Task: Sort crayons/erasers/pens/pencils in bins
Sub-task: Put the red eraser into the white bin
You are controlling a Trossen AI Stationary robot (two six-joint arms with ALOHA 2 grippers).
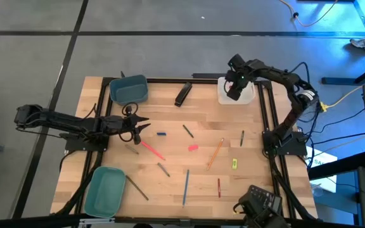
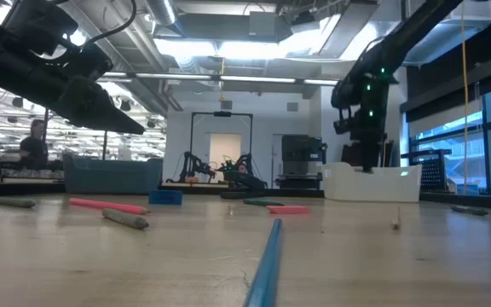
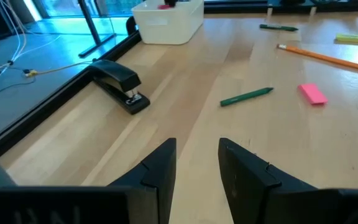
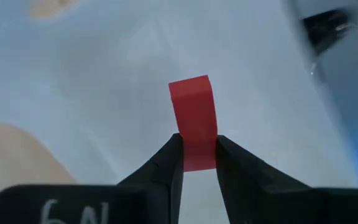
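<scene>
Right gripper (image 4: 197, 163) over white rectangular plastic bin (image 1: 220, 96) at table's far right corner, pinching small red eraser block (image 4: 193, 118), long axis projecting forward from jaws, directly above bin floor. Left gripper (image 3: 197, 163) near left edge, spread, empty.

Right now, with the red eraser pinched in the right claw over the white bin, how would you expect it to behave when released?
The red eraser looks like a short flat-sided block, so it should probably drop and settle rather than roll. It seems small and likely light, and the right claw holds only its upper end. Hanging above the white bin, it may tip over on landing.
</scene>
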